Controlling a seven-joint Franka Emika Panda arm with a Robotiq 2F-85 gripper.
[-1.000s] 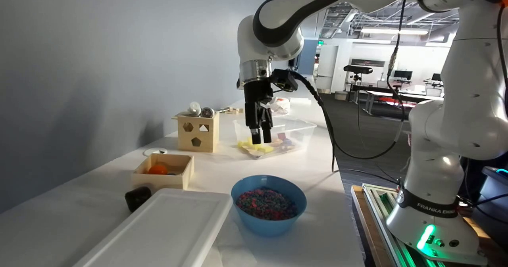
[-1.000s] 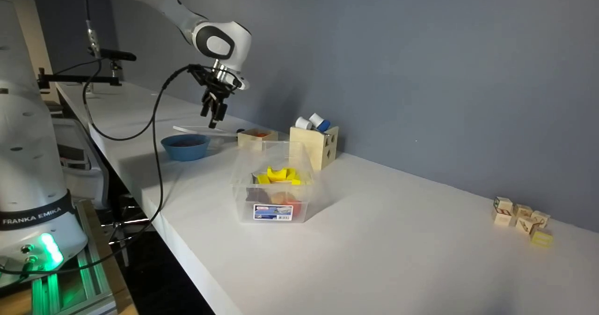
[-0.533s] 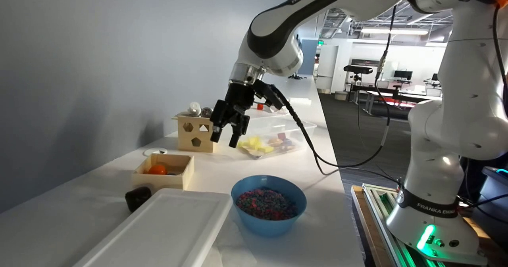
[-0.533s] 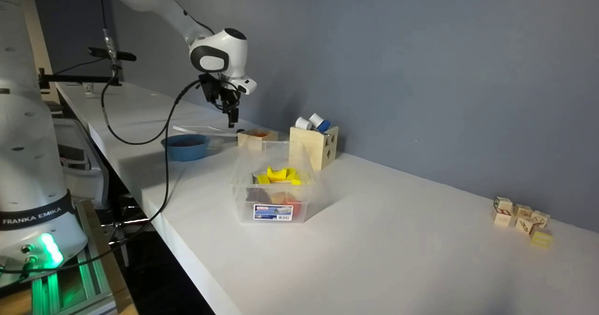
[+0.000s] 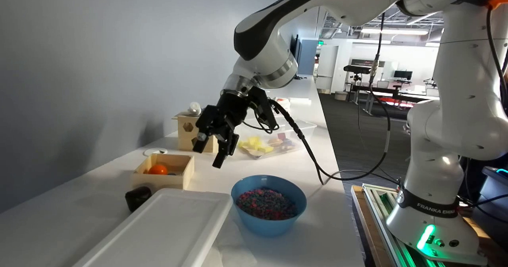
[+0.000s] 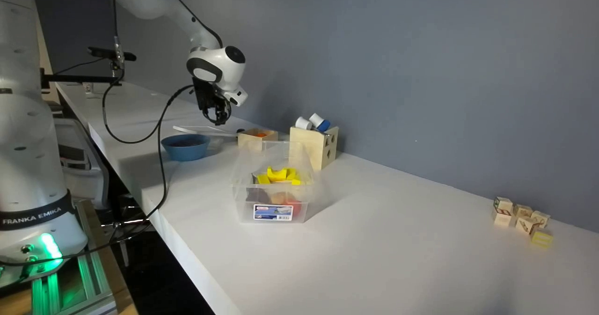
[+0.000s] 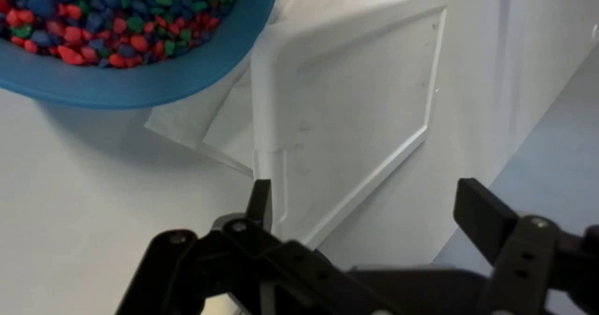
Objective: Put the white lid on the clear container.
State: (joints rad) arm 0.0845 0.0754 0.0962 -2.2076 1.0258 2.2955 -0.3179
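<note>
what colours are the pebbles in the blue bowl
A mix of red, green and dark blue pebbles, seen best in the wrist view.

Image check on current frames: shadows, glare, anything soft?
In both exterior views, the green light glares; in an exterior view, the clear container casts a shadow toward picture right; in the wrist view, the blue bowl shadows the table, and the gripper looks soft along its body's edge, while the white lid shows clearer edges.
</note>
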